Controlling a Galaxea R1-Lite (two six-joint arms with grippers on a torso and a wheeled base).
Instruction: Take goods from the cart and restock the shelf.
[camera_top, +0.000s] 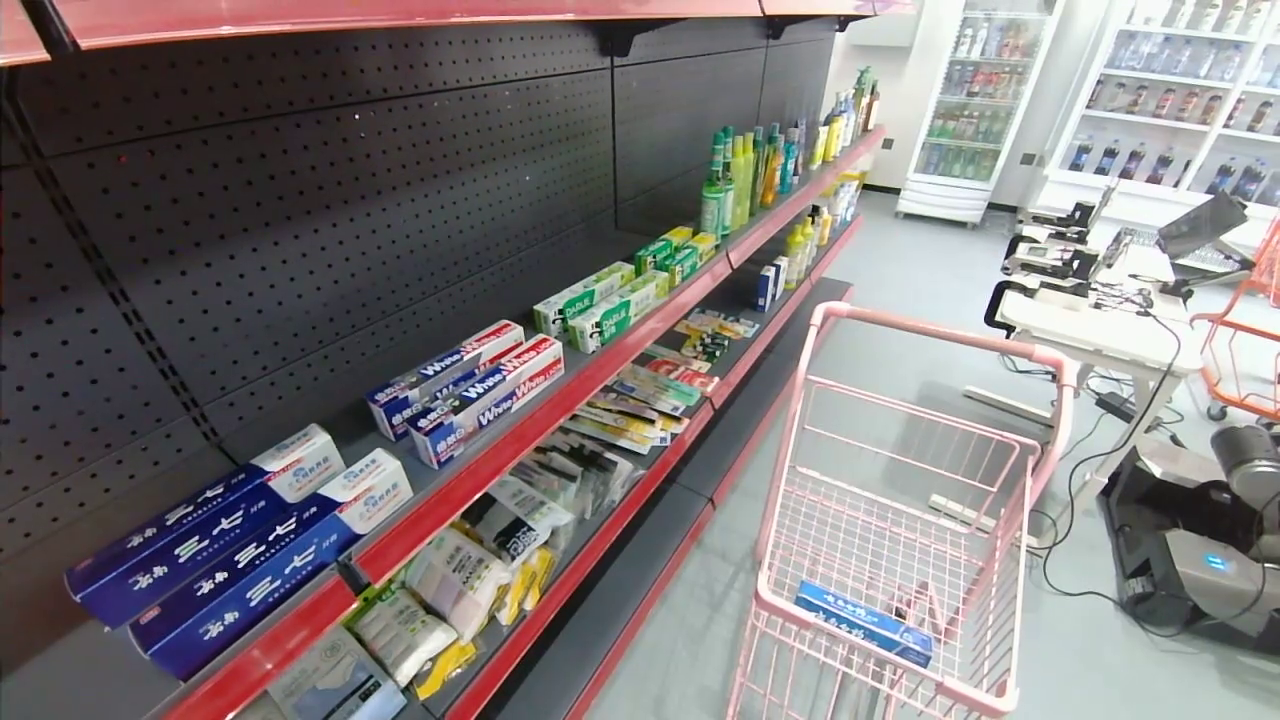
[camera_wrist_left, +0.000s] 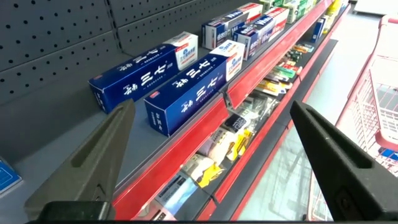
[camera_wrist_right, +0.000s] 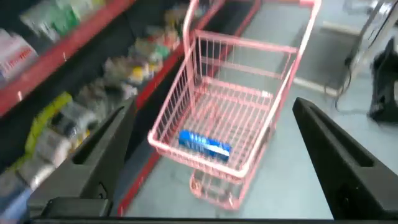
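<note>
Down in the pink wire cart (camera_top: 1050, 360) (camera_wrist_right: 245, 43), on its mesh floor against the near wall, lies a single blue box (camera_top: 865, 622) (camera_wrist_right: 204, 144), flat and fenced in by the basket's wire sides. I see the right end effector (camera_wrist_right: 212, 104) held short of the cart, facing it, with its fingers spread wide and nothing between them. The left end effector (camera_wrist_left: 211, 106) is just as wide open and empty, held out in front of the shelf (camera_top: 560, 410) (camera_wrist_left: 186, 168), facing two dark blue toothpaste cartons (camera_top: 240, 560) (camera_wrist_left: 186, 93) that lie side by side close to the red front lip. Farther along the same board I make out a pair of white-and-blue toothpaste cartons (camera_top: 470, 385) (camera_wrist_left: 249, 25), then green-and-white cartons (camera_top: 600, 305), then a cluster of green and yellow bottles (camera_top: 735, 180). One level down, soft packets in pale and yellow wrapping (camera_top: 480, 560) (camera_wrist_left: 230, 137) (camera_wrist_right: 68, 124) crowd the board. Overhead, another red-edged shelf board (camera_top: 400, 15) juts out over the toothpaste row. The cart stands in the aisle just beside the lowest black board. Beyond it I see a white surface (camera_top: 1090, 335) carrying a laptop (camera_top: 1205, 222) and trailing cables, an orange cart (camera_top: 1240, 340) at the far right, and a glass-door drinks cooler (camera_top: 975, 100) at the aisle's end.
</note>
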